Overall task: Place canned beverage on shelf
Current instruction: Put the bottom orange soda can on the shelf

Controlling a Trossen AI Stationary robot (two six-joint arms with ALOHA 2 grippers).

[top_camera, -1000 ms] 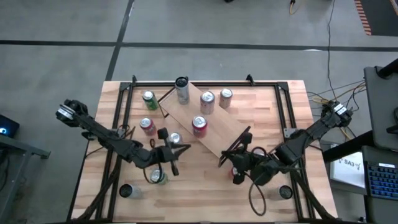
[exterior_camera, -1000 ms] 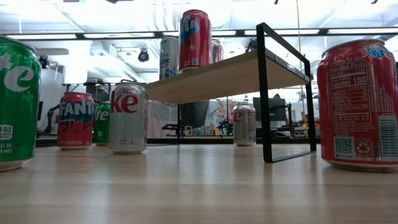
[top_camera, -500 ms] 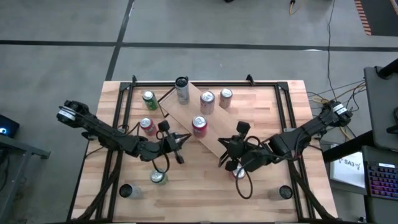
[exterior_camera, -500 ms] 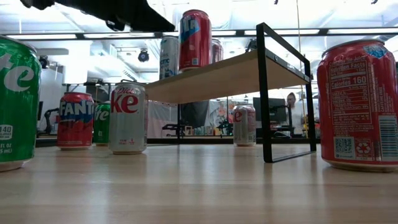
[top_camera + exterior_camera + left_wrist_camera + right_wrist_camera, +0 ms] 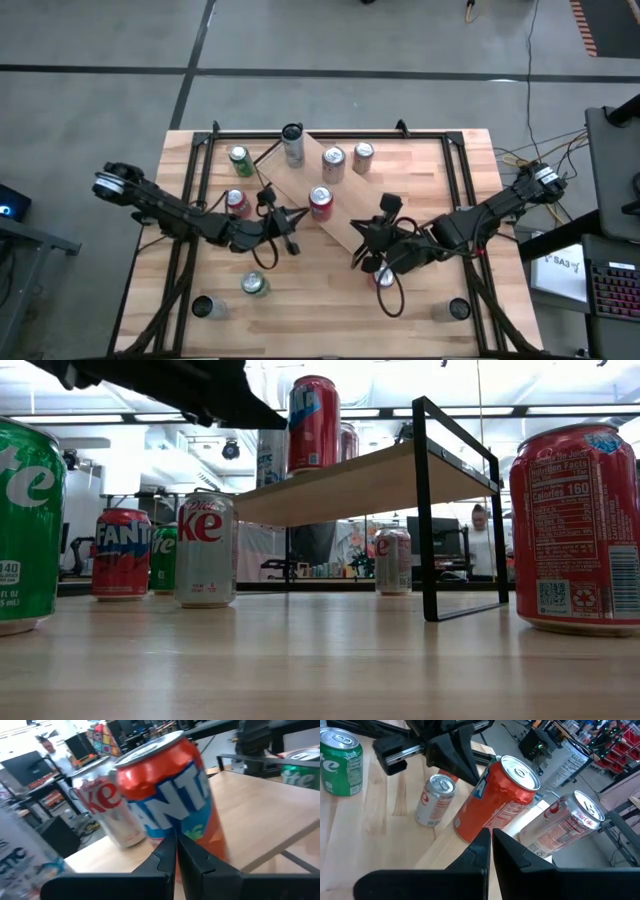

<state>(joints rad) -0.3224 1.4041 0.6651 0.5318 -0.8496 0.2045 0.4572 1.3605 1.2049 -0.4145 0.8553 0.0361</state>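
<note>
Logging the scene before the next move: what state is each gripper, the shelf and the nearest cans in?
left gripper: fingers shut, empty.
right gripper: fingers shut, empty.
shelf: upright, not tipped.
Fanta can: upright, ungripped.
red can: upright on shelf, unopened.

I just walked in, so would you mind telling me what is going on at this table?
A two-armed robot is stocking cans onto a small shelf. Three cans already stand on it, among them a red can. Both grippers are shut and hold nothing. The left gripper hovers by a Fanta can and a Diet Coke can on the shelf; the right gripper hovers at the shelf's near end.
</note>
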